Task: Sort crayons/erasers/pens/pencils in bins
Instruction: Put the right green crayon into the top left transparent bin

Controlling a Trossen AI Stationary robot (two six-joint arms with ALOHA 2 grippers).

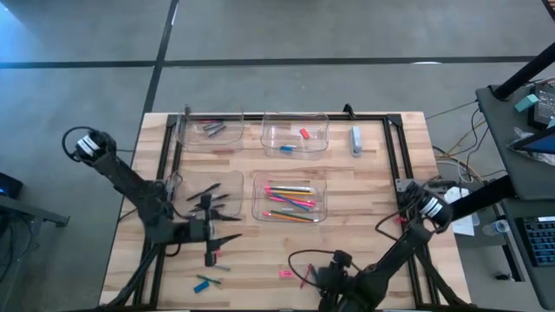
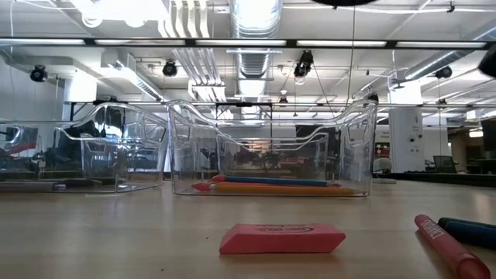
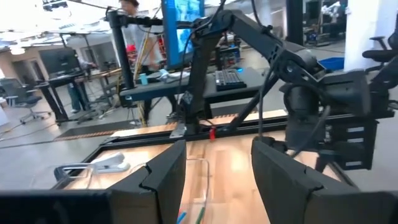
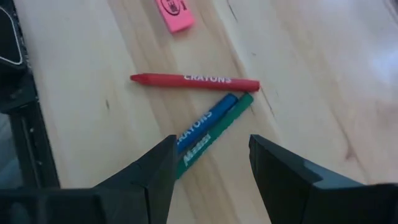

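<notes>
Right hand [image 4: 208,168], open and empty above the crayons [image 4: 211,127], should straddle one crayon only, clear of its neighbours.

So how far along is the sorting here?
Done: pencils in one bin, pens in another. In hand: nothing; left gripper and right gripper are open, the right above loose crayons. Left: those crayons, the pink eraser and the other loose things near the left gripper.

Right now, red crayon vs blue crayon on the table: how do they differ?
The red crayon lies alone; the blue crayon lies flush against a green crayon. Red sits nearer the pink eraser; blue lies closer to the right gripper. They lie at an angle to each other. Both lie flat on the wood.
</notes>
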